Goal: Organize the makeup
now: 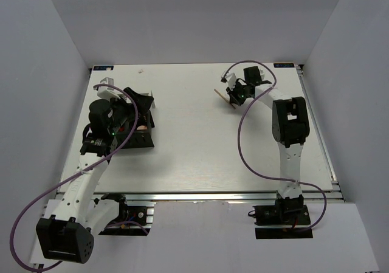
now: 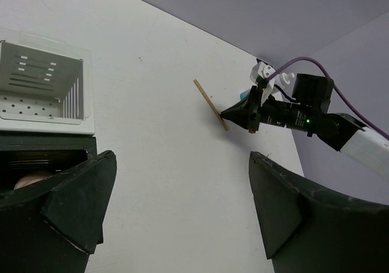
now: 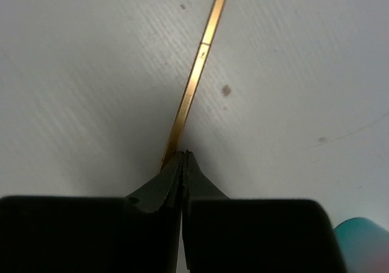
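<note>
Near the far right corner, the right gripper [image 3: 184,157] is shut beside one end of a thin wooden stick [image 3: 197,72]. Its length points toward the far left corner.

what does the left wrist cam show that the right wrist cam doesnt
Left wrist only: the open left gripper, a white perforated tray, the black organizer with a peach disc inside, and the right arm seen from outside. Right wrist only: a close look at how the right gripper is shut beside the stick's end. Both: the wooden stick and the white table.
</note>
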{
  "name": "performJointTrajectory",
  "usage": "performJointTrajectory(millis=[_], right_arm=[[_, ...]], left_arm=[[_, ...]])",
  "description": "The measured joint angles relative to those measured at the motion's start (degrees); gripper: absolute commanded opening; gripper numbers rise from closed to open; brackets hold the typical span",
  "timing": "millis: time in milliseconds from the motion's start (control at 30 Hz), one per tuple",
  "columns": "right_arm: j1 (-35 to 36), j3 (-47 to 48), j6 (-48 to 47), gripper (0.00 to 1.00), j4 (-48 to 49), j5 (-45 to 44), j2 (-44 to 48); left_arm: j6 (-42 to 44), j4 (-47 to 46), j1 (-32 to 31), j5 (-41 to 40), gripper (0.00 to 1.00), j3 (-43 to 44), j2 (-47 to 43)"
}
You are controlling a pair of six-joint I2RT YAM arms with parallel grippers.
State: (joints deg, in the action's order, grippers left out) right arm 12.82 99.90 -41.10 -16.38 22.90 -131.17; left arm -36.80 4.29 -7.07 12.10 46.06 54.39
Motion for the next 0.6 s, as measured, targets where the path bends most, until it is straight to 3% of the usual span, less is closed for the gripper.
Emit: performJointTrajectory(millis=[133,167,333,400,600], right_arm=[[-0.1,-4.6,3.0,0.16,-1.6,0.7,3.7],[-0.1,-4.6,4.8,0.24,-1.5,0.2,4.0],[0.0,-2.1,16.1,0.38,-0.7,-3.3,4.5],[0.1,-0.2,20.7,0.53,-0.5,-3.6,4.5],[1.6,0.8,28.9,0.56,0.7,-4.3,4.7]], left_arm=[[-0.9,-1.5,0.0,0.7,0.98,-1.3,0.0],[-1.2,-1.8,0.0,0.9,0.98,-1.7,0.0],[-2.1,-2.3,0.0,1.4,0.98,-2.3,0.1],[-2.2,-2.6,0.0,1.5,0.98,-2.3,0.1],[-3.1,-3.0,0.0,2.1,0.98,-2.3,0.2]])
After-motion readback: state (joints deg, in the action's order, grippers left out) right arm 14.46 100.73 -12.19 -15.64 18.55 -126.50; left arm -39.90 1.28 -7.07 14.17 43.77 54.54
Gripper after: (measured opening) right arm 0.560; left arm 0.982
